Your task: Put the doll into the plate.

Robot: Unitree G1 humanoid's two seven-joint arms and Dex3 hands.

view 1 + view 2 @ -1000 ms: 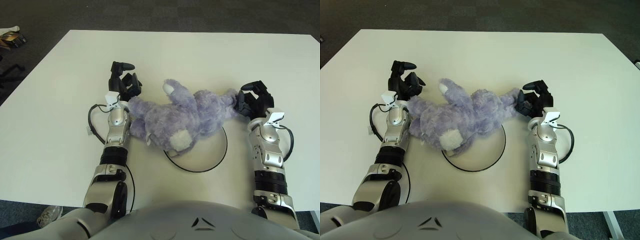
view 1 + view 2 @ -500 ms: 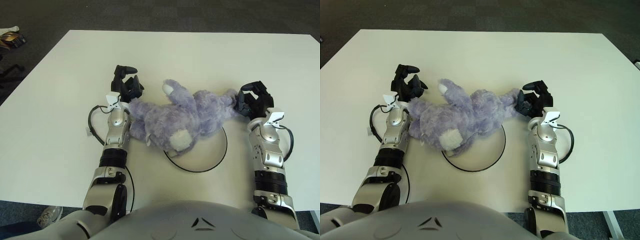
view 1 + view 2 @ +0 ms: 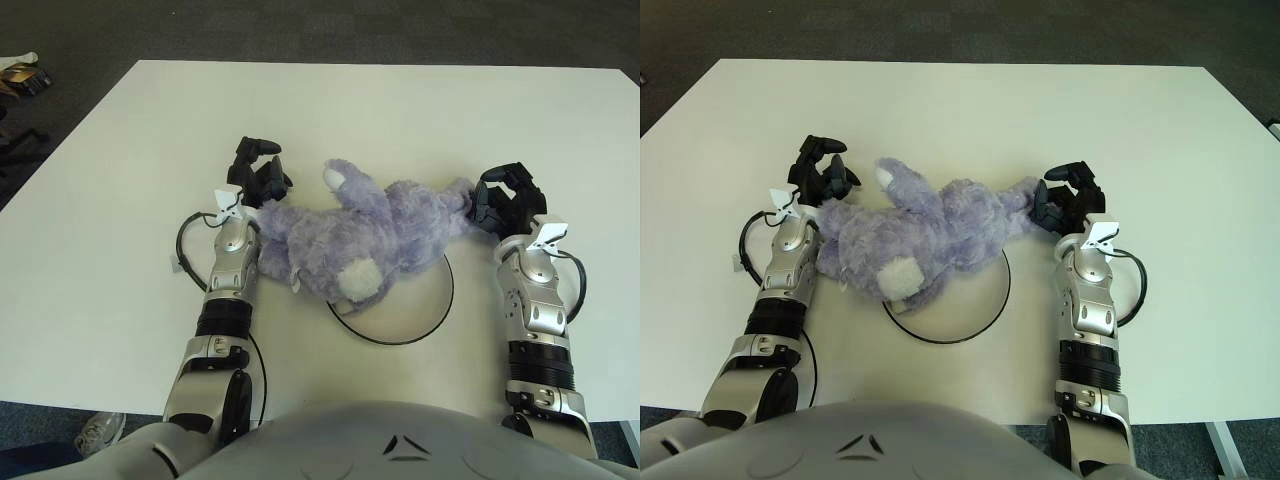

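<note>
Doll [image 3: 365,235] lies stretched crosswise between the two hands, its long axis running left to right and roughly parallel to the table's [image 3: 120,150] near edge. Only its lower flank overlaps the far rim of the plate [image 3: 400,305], so most of the body sits beyond and to the left of the dish. The right hand [image 3: 508,200] pinches the doll's right-end limb with its fingers curled onto the fur. The left hand [image 3: 255,178] is at the doll's left end, fingers curled beside it and only the hand's base apparently touching, though a firm grasp cannot be confirmed. Both forearms point away from the robot, wrists level. Judging by this, the doll must come nearer and slightly rightward.
</note>
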